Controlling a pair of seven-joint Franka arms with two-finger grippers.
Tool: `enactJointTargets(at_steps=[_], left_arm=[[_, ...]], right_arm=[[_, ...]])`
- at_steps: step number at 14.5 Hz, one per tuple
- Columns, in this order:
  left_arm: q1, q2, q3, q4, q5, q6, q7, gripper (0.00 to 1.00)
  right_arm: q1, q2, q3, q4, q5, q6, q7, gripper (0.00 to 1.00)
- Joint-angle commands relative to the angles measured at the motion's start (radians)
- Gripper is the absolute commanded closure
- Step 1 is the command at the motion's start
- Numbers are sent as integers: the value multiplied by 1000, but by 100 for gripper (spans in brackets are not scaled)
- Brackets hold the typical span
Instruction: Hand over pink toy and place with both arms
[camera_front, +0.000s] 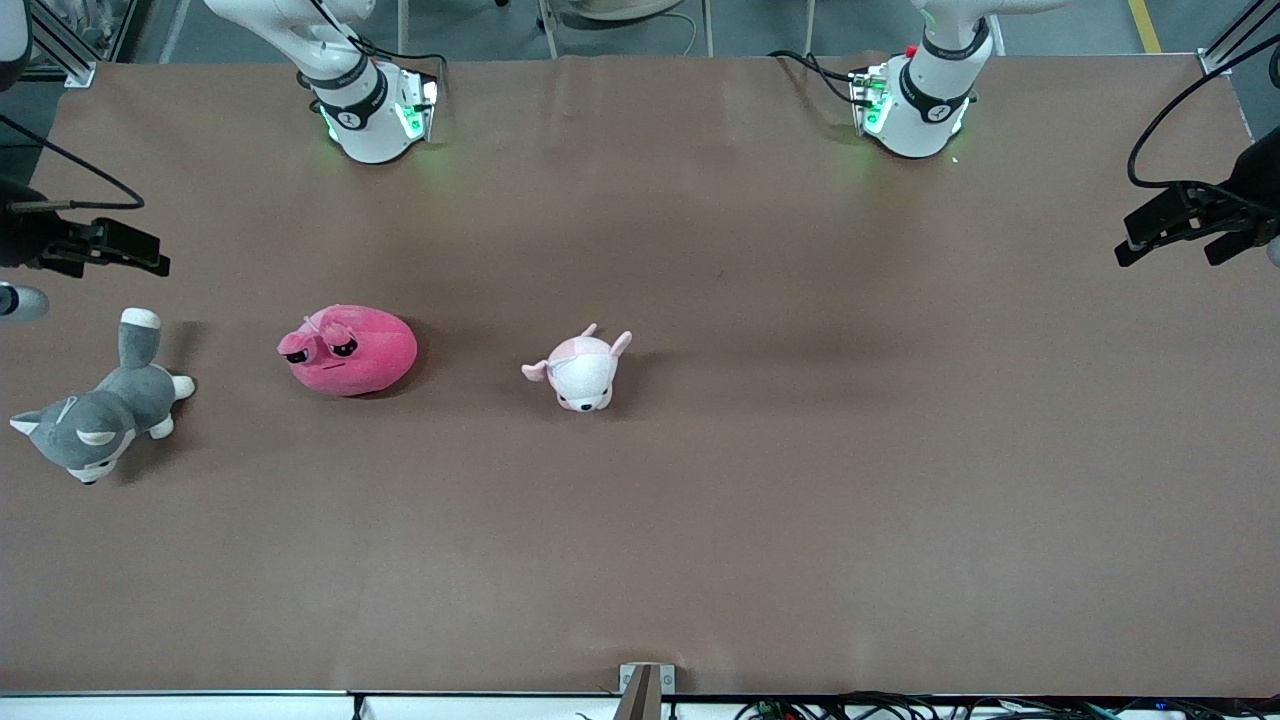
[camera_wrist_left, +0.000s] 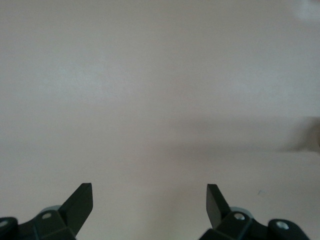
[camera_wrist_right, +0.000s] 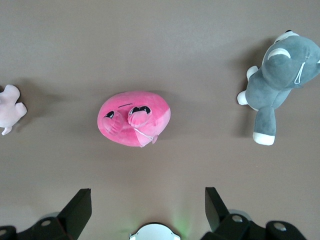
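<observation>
Your pink toy (camera_front: 349, 350) lies left of centre in the front view, well apart from the grey plush (camera_front: 100, 410) and the pale puppy (camera_front: 583, 371) flanking it. Both grippers hang with fingers spread, holding nothing — right gripper (camera_wrist_right: 147, 207) at the table's (camera_front: 800, 450) left frame edge, left gripper (camera_wrist_left: 150, 205) at the right edge over bare brown surface.

pink toy (camera_front: 350, 352): soft matt plush cloth; table (camera_front: 800, 450): smooth matt brown covering.

Plush toys: three
Pink toy (camera_front: 349, 350): one
Pale pink puppy plush (camera_front: 581, 369): one, beside the pink toy
Grey husky plush (camera_front: 95, 413): one, beside the pink toy
</observation>
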Motion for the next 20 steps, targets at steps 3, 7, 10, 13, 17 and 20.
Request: enactJointTargets(at_steps=[3,7,10,13,17,20], left_arm=[[-8,2,9,17,1,-10,16,0],[-12,1,4,25,27,-10,17,0],[-11,2,1,25,29,-10,17,0],[-11,2,0,28,30,-10,19,0],[-11,2,1,28,30,-10,19,0],[-11,2,0,28,30,-10,19,0]], right_arm=[[6,-98,3,-103,-19,18,10,0],[4,-134,5,-125,-19,20,10,0],[4,-160,5,-123,-16,17,12,0],[6,-181,6,-123,-7,15,12,0],[4,-187,5,-123,-7,29,12,0],[4,-187,5,-123,-7,32,13,0]])
